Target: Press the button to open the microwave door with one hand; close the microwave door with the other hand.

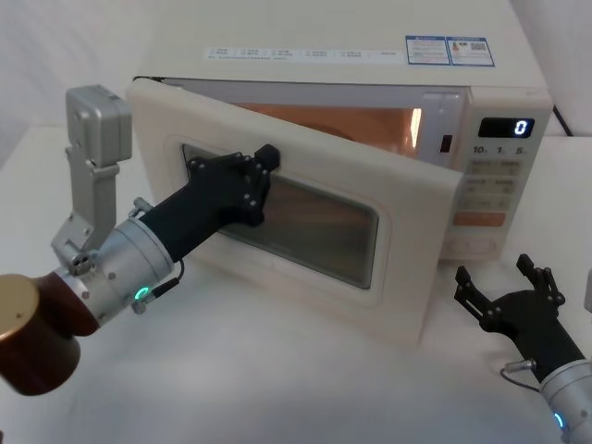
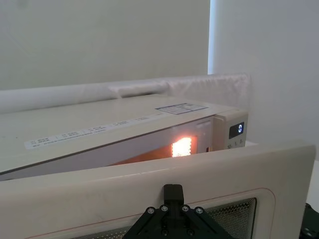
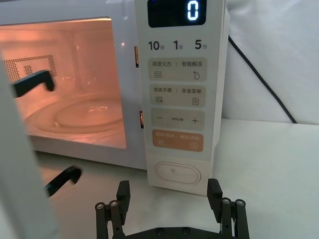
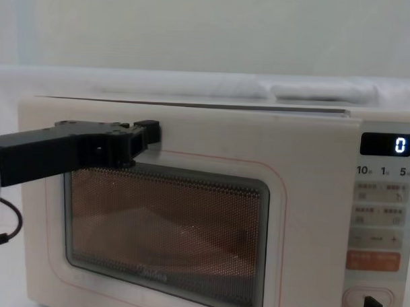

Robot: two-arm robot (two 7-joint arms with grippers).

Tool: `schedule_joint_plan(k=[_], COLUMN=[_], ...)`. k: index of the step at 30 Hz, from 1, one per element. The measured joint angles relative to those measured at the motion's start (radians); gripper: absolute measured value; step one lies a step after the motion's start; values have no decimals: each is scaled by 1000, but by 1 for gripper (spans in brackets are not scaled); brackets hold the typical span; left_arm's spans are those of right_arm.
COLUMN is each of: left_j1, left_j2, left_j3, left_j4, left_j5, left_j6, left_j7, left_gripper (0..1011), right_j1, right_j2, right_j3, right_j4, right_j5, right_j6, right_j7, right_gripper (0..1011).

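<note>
Pushing the half-open microwave door (image 1: 305, 231) shut needs steady pressure from the left gripper (image 1: 262, 171) — clenched shut; the right gripper (image 1: 507, 287) rests released below the button (image 3: 178, 174).

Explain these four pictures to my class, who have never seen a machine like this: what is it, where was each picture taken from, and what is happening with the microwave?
This is a two-armed robot working at a cream microwave on a white table. One picture looks down from its head, one looks forward from its chest, and one comes from a camera on each wrist.

The microwave door stands partly open, with the inside light glowing orange. The left gripper, black, is pressed against the front of the door near its top edge, placed to push it shut. The right gripper hovers with fingers spread in front of the control panel, just short of the wide oval button, touching nothing. Nothing is held.
</note>
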Motion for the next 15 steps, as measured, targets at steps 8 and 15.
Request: schedule_joint_plan(k=[8, 15], left_j1=[-42, -74], left_j2=[-23, -47], left_j3=[23, 36], left_j4=[42, 79], left_j5=[6, 19], left_j6=[5, 13], left_j7=[8, 25], left_gripper=[0, 0], right_j1=[0, 0], right_j2=[0, 0], right_j3=[0, 0], right_j4=[0, 0], right_j5=[0, 0], right_j6=[0, 0], right_j7=[0, 0], right_gripper=[1002, 1002])
